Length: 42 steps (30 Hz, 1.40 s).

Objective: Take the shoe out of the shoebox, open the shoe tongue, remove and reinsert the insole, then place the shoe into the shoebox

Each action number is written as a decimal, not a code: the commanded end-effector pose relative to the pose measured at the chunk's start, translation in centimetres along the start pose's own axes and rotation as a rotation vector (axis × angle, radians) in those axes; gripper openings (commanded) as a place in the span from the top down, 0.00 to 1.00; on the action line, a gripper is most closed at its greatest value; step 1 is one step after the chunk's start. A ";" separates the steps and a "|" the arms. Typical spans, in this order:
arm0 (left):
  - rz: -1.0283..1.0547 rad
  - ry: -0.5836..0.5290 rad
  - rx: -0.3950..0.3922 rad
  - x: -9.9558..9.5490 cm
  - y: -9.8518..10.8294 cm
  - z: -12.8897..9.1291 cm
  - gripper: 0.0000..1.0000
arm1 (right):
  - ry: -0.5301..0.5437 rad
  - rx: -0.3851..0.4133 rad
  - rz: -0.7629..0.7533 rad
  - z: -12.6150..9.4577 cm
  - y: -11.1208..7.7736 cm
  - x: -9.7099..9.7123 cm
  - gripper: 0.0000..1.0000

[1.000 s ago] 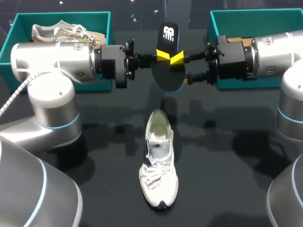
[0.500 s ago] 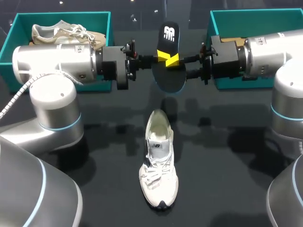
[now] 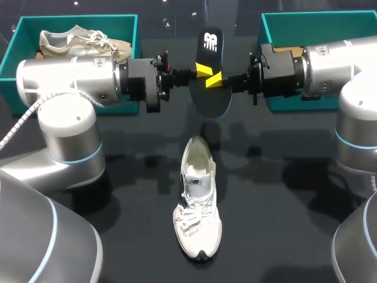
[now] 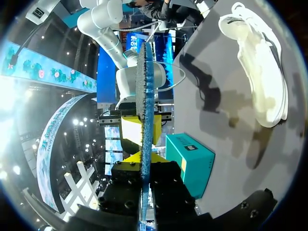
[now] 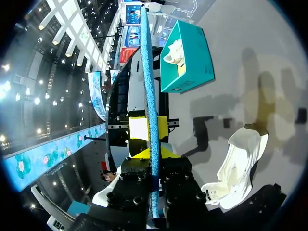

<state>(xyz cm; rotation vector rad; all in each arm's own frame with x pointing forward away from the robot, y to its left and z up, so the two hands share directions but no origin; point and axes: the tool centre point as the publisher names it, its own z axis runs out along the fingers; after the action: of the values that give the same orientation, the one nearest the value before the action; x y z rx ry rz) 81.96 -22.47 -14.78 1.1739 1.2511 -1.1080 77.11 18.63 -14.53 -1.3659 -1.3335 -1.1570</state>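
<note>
The left arm's jaws and the right arm's jaws are both clenched on one black insole with a white mark at its far end and a blue edge, each pair pinching it from its own side. The insole hangs in the air above the black bench, between the two boxes and beyond the heel of the white lace-up shoe. That shoe lies on the bench, toe toward the near edge, mouth gaping. Both wrist views catch the insole edge-on as a thin blue strip, so its faces cannot be read there, and the yellow tips cover its middle from above. The left teal shoebox holds a beige shoe, partly hidden by the left arm. The right teal shoebox is mostly masked by the right arm, so its contents are unclear.
</note>
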 end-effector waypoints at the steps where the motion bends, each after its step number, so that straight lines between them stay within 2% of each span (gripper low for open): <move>1: -0.001 -0.002 -0.001 0.1 0.0 0.2 0.65 | -0.001 -0.003 -0.001 0.1 0.0 -0.1 1.00; 2: -0.005 -0.002 -0.002 0.1 0.0 0.0 0.16 | 0.000 -0.003 -0.002 0.0 0.0 -0.1 1.00; 3: -0.008 -0.002 -0.003 0.0 0.0 -0.2 0.00 | 0.000 -0.004 -0.003 0.0 0.1 -0.2 1.00; 10: -0.052 0.056 0.010 -0.2 -0.5 -3.3 0.00 | 0.015 -0.006 -0.042 -1.0 0.3 -0.6 1.00; 15: -0.137 0.202 -0.023 0.0 -0.4 -6.6 0.00 | 0.031 0.020 -0.116 -1.9 0.4 -0.8 1.00; 31: -0.137 0.202 -0.023 0.0 -0.4 -6.6 0.00 | 0.044 0.029 -0.119 -2.0 0.5 -0.8 1.00; 33: -0.147 0.259 -0.064 0.5 -0.5 -6.1 0.00 | 0.044 0.029 -0.119 -2.0 0.5 -0.8 1.00; 35: -0.190 0.339 -0.142 0.7 -0.2 -6.0 0.00 | 0.050 -0.008 -0.113 -2.8 0.8 -0.9 1.00; 40: -0.344 0.497 -0.249 0.7 0.6 -7.5 0.00 | 0.077 -0.120 -0.157 -4.6 1.0 -0.9 1.00; 42: -0.414 0.548 -0.263 0.7 0.8 -8.5 0.00 | 0.065 -0.157 -0.181 -5.0 1.0 -1.0 1.00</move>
<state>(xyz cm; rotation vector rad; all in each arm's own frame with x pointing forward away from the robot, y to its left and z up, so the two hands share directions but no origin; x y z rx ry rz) 82.54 -14.76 -16.09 1.0968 1.7914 -0.9828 79.53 14.26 -14.65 -1.2787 -1.3869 -1.3769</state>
